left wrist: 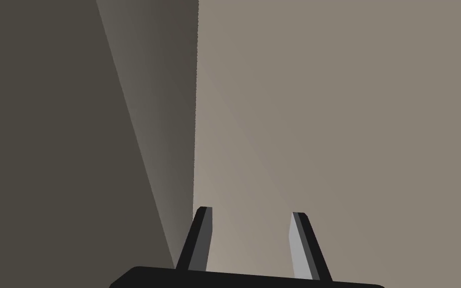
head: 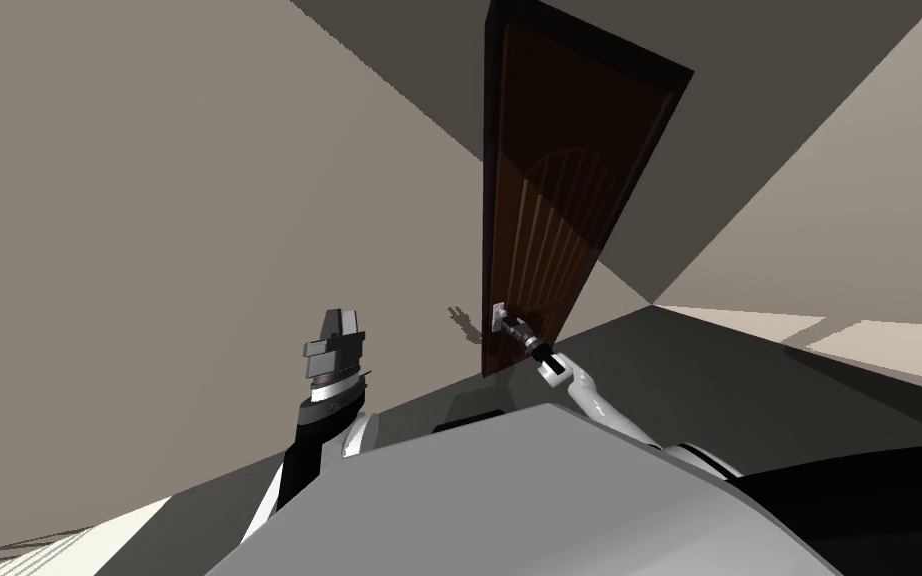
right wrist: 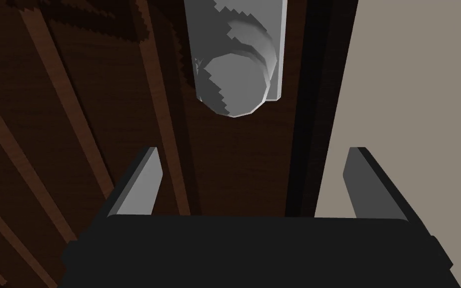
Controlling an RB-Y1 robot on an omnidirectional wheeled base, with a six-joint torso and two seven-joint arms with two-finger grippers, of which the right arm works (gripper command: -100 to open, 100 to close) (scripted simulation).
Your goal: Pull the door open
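Handle [right wrist: 234, 90] of the dark door [head: 559, 200] sits just beyond my right gripper [right wrist: 253, 150], jaws released; left gripper [left wrist: 250, 212] released too.

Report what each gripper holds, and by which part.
Nothing is held. The right gripper stands open, with the grey handle of the door ahead of it; the left gripper is open too.

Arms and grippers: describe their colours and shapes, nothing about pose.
The left gripper and right gripper are each a dark box with two thin, grey, blade-like fingers. The right forearm is white; the left forearm black with a white side and ribbed grey wrist.
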